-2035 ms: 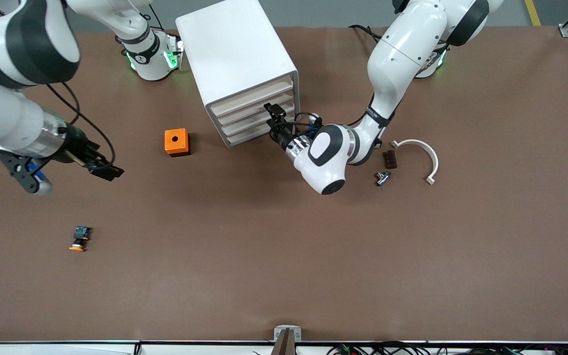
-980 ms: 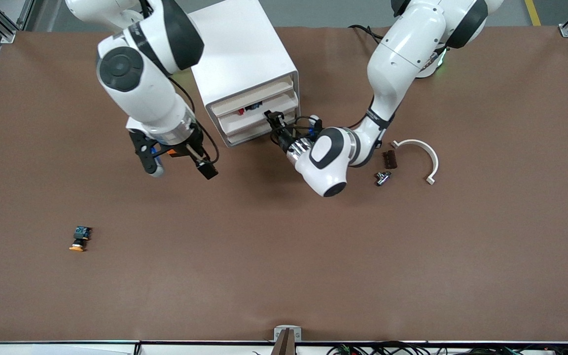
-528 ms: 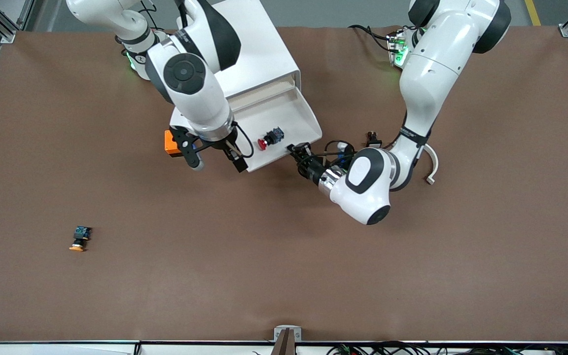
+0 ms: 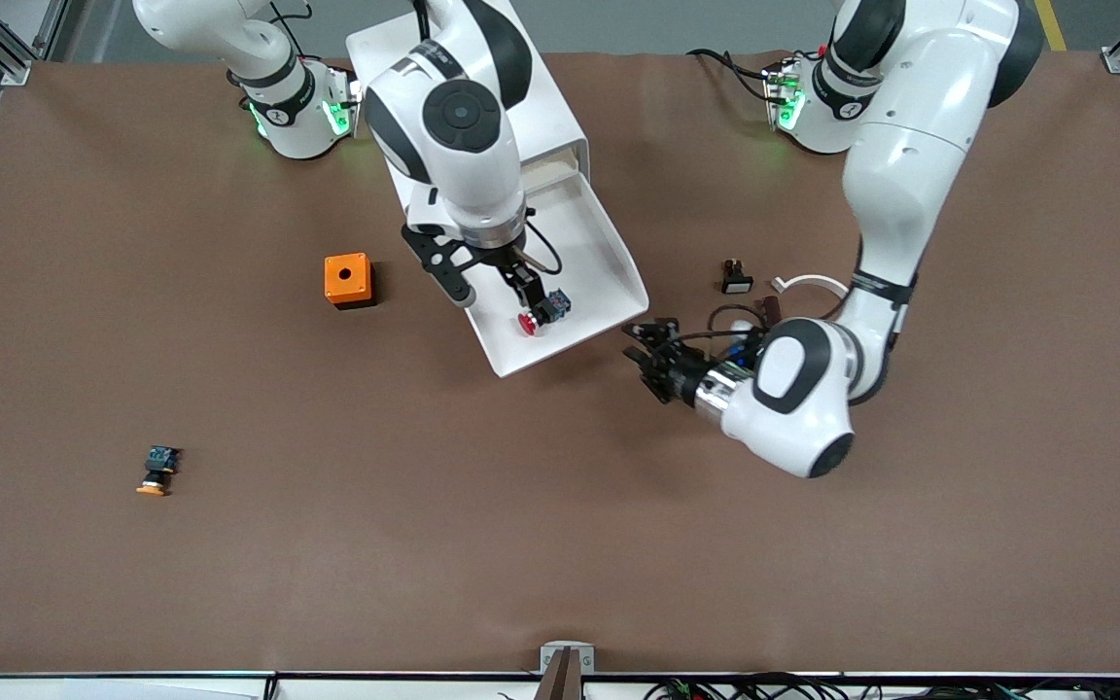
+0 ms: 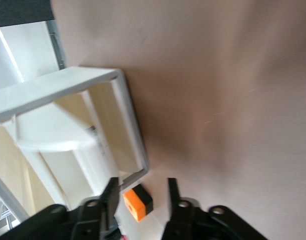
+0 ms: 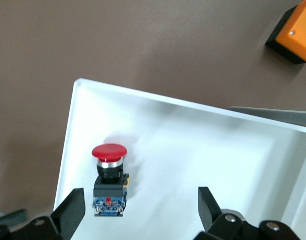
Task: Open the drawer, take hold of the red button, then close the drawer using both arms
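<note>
The white cabinet [image 4: 463, 97] has its uppermost drawer [image 4: 594, 258] pulled far out. The red-capped button [image 4: 533, 321] lies on its side in the drawer near the front rim. My right gripper [image 4: 490, 282] hangs open over the drawer. In the right wrist view the button [image 6: 109, 175] lies on the drawer floor [image 6: 202, 160], within the span of my right gripper [image 6: 139, 202] and close to one finger [image 6: 70, 212]. My left gripper [image 4: 650, 360] is open and empty over the bare table, just off the drawer's front corner. Its wrist view shows the drawer's front end [image 5: 100, 80] ahead of the left gripper [image 5: 142, 183].
An orange cube with a hole [image 4: 348, 279] stands beside the cabinet toward the right arm's end. An orange-capped button [image 4: 157, 470] lies nearer the front camera. A small black part [image 4: 737, 277] and a white curved piece [image 4: 813, 283] lie by the left arm.
The left gripper pulled the drawer fully out, let go and backed off its front. The right arm swung in over the drawer. The button moved along with the drawer.
</note>
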Available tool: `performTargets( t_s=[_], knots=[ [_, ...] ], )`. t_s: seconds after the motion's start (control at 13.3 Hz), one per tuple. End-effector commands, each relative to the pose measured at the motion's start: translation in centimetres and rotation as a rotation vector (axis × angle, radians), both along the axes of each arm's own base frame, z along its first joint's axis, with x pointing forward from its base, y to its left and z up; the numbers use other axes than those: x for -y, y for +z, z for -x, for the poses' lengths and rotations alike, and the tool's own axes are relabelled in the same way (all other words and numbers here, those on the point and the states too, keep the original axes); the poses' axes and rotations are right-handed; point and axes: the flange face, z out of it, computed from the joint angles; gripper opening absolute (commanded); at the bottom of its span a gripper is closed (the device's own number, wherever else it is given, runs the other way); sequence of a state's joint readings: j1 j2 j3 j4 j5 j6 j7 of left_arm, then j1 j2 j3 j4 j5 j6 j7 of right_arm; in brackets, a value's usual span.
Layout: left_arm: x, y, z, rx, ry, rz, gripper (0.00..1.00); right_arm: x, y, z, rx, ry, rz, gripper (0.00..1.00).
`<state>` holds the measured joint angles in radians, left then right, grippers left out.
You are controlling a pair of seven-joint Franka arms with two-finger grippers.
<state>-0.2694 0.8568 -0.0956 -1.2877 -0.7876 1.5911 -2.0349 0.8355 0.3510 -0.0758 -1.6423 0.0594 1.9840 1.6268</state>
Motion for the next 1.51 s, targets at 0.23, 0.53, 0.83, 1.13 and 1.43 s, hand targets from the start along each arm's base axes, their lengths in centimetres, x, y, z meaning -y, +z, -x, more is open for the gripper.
performTargets(
  t_s=[0.23,0.53,0.83,1.13,1.43],
  knots=[
    [-1.6,3.4,-1.6,0.101,-0.023,-0.028,1.00,-3.3,-4.2,0.5,0.040,0.006,-0.001,1.00],
    [-2.6,6.5,-2.3,0.289,-0.187,-0.127,0.99,-4.4,-5.7,0.6,0.040,0.023,0.012,1.00],
    [-2.8,9.1,-3.3,0.466,-0.272,-0.102,0.99,-4.9,-7.3,-0.4,0.053,0.026,0.035,0.94],
    [1.8,10.4,-1.8,0.696,-0.625,-0.172,0.99,-4.9,-7.7,-0.6,0.046,0.027,0.034,0.51],
    [3.3,10.4,-1.9,0.838,-0.804,-0.087,1.00,-5.1,-6.2,-1.2,0.054,0.017,0.010,0.00]
  ],
)
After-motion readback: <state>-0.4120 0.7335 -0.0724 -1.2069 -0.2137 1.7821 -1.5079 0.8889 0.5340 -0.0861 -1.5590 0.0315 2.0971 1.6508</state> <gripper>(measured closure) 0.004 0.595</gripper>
